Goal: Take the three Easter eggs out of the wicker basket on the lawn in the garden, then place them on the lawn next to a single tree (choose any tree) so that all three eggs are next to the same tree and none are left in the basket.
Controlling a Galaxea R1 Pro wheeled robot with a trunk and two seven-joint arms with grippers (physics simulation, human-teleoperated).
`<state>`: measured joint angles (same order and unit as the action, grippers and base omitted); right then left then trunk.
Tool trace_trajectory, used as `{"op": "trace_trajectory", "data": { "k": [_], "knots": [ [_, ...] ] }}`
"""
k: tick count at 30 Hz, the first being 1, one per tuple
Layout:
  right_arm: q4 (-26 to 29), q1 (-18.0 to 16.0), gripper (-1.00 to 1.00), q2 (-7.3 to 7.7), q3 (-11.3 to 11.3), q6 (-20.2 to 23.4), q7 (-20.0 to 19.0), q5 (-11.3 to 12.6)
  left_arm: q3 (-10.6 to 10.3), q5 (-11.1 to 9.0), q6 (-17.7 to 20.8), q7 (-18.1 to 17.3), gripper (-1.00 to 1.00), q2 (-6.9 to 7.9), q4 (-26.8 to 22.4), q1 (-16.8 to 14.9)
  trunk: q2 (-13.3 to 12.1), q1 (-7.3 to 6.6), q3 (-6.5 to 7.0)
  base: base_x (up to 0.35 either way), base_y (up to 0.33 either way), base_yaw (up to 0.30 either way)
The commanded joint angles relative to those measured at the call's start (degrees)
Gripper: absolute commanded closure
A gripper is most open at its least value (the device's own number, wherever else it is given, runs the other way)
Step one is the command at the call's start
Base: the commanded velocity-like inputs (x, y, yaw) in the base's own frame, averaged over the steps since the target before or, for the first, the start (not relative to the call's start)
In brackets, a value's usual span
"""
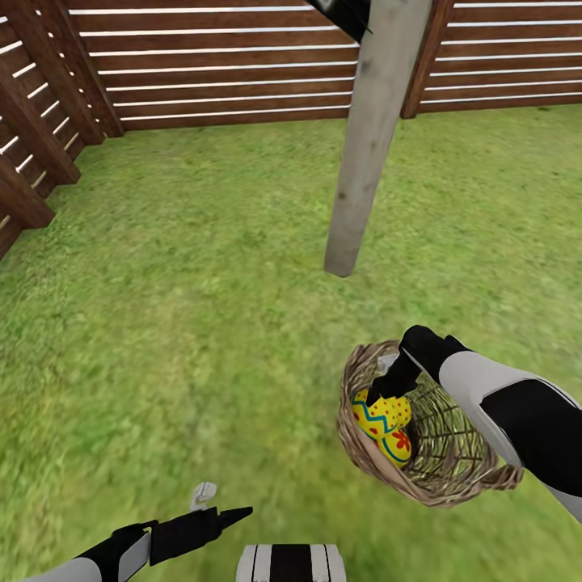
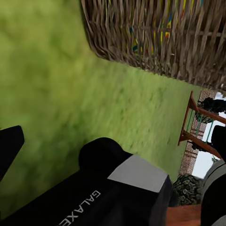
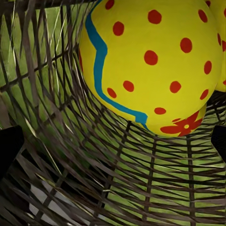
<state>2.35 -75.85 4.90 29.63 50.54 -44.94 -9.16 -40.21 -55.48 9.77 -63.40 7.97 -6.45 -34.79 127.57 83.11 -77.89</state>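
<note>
While the right gripper [image 1: 380, 396] reached open-jawed into the basket [image 1: 360, 453], eggs [image 1: 381, 414] lay inside. The left gripper [image 1: 222, 505] hung open, near left.

A yellow egg [image 3: 150, 66] with red spots and a blue zigzag lies against the basket [image 3: 70, 155] weave. Green lawn [image 3: 165, 200] shows through the gaps. Another egg [image 3: 220, 52] peeks from behind it.

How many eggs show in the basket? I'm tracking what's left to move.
3: two eggs under the right gripper, another just nearer the robot, all inside the wicker basket.
</note>
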Motion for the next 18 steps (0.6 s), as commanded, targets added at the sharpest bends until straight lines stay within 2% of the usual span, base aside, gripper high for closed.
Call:
{"op": "trace_trajectory", "data": {
  "k": [1, 18],
  "knots": [
    [0.1, 0.0, -1.0, 0.03, -0.1, 0.2, -0.5, -0.6, -0.4, -0.6, 0.6, -0.1, -1.0, 0.03, 0.0, 0.0, 0.4, 0.22, -0.22, 0.0, 0.0, 0.0],
    [0.2, 0.0, -1.0, 0.03, -0.2, -1.3, -0.1, -0.7, -0.4, -0.6, 0.6, -0.1, -1.0, -0.04, 0.0, 0.0, 7.2, 3.95, -3.27, 0.0, 0.0, 0.0]
  ]
}}
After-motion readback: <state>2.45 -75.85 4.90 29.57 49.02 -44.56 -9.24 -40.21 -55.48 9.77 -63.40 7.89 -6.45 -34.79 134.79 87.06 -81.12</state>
